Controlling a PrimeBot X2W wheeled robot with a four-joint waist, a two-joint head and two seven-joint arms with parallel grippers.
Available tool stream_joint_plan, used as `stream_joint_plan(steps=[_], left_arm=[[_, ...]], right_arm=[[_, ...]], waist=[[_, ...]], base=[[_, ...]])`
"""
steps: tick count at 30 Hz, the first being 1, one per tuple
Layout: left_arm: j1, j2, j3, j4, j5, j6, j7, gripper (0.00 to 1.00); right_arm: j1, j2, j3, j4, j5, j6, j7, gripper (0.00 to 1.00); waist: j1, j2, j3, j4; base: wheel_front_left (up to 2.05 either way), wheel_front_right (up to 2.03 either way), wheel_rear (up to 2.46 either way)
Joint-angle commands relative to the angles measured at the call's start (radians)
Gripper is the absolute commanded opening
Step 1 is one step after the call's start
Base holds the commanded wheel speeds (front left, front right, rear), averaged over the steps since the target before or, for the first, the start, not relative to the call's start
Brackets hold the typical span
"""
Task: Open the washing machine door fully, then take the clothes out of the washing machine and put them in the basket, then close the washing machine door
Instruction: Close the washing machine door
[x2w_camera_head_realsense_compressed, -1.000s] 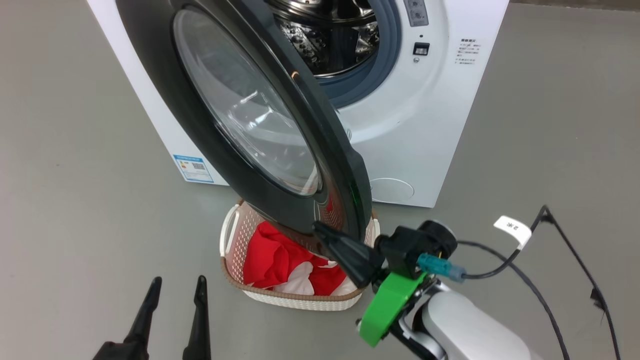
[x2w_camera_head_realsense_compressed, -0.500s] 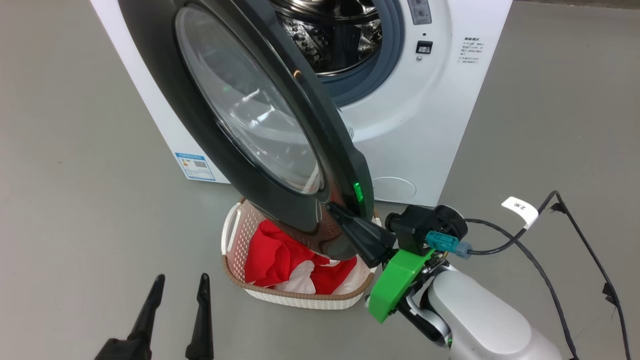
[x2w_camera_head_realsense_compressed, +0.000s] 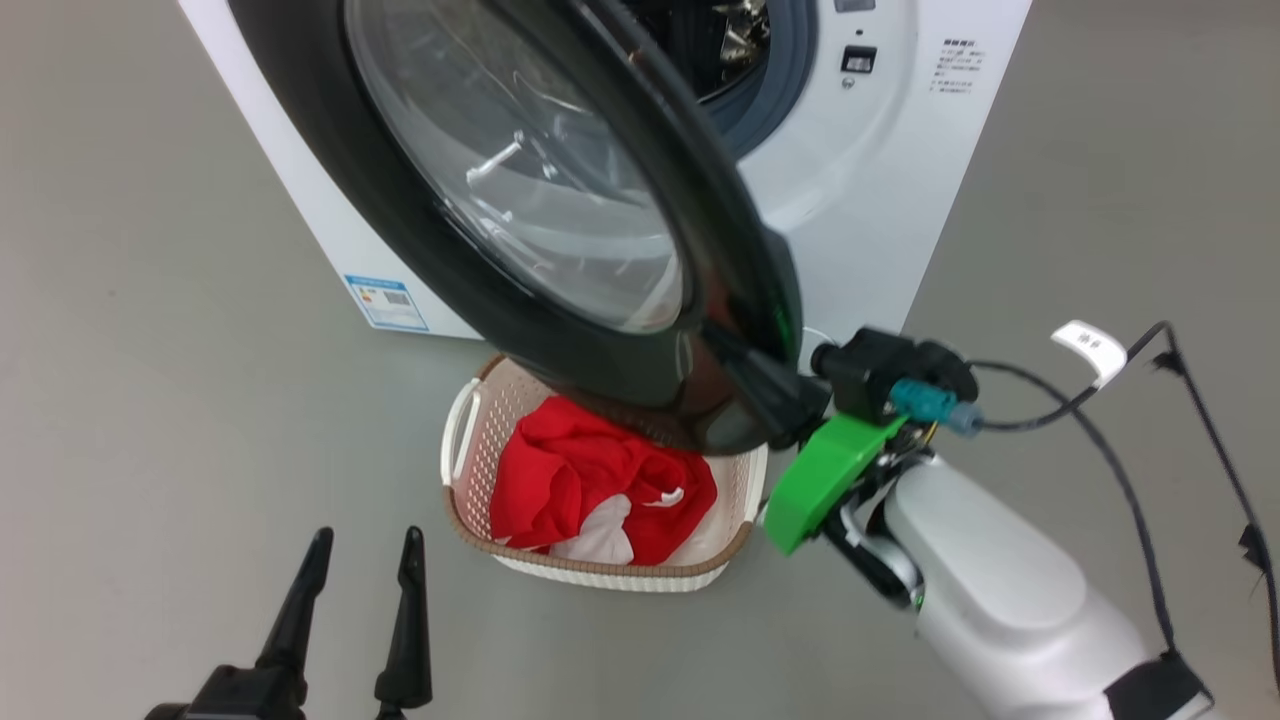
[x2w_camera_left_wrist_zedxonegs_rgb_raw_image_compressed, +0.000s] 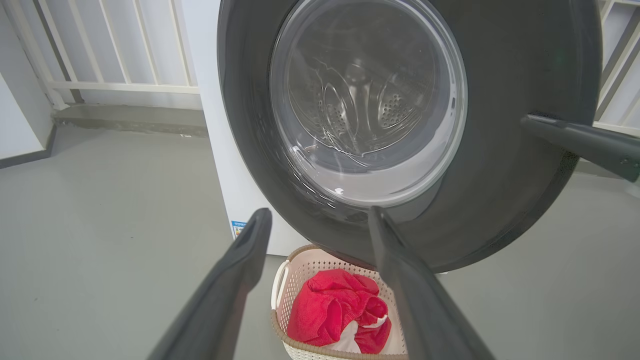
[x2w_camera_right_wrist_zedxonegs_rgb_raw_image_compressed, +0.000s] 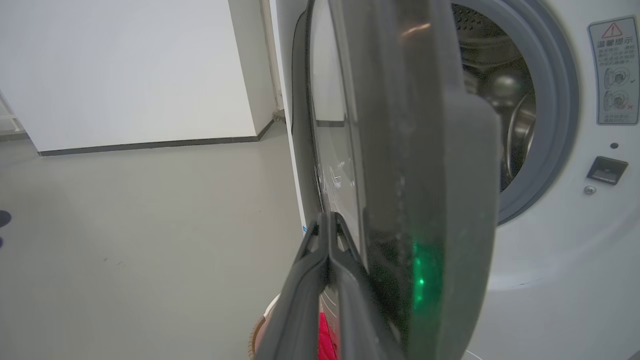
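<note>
1. Washing machine door (x2w_camera_head_realsense_compressed: 540, 180): swung closer to the washing machine (x2w_camera_head_realsense_compressed: 860, 230) than a second ago, so more of the drum mouth is covered. It is still ajar.
2. Right gripper (x2w_camera_head_realsense_compressed: 730, 350): carried forward and rightward with the door. Its fingers are pressed together with nothing clasped, the tips laid against the door's outer rim near the free edge.
3. Left gripper (x2w_camera_head_realsense_compressed: 365, 545): unmoved and low, spread wide, nothing held.
4. Door finish: glossy black rim, bulging clear glass.
5. Clothes (x2w_camera_head_realsense_compressed: 590, 480): red and white, lodged in the basket (x2w_camera_head_realsense_compressed: 600, 578) beneath the door.
</note>
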Motion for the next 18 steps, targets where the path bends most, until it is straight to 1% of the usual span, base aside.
stream_joint_plan(steps=[1,8,18], left_arm=[[-0.040,0.010,0.029,-0.028,-0.008,0.002,-0.015,1.00],[-0.075,0.004,0.021,-0.032,-0.009,-0.001,-0.030,1.00],[-0.142,-0.011,0.007,-0.024,-0.010,-0.012,-0.054,1.00]], right_arm=[[-0.038,0.010,-0.012,-0.008,-0.009,-0.001,-0.015,0.00],[-0.147,0.010,-0.090,0.073,-0.045,-0.001,-0.019,0.00],[-0.320,0.010,-0.160,0.197,-0.095,-0.001,-0.022,0.00]], waist=[[0.0000,0.0000,0.017,0.001],[0.0000,0.0000,0.077,0.006],[0.0000,0.0000,0.166,0.028]], base=[[0.00,0.00,0.00],[0.00,0.00,0.00],[0.00,0.00,0.00]])
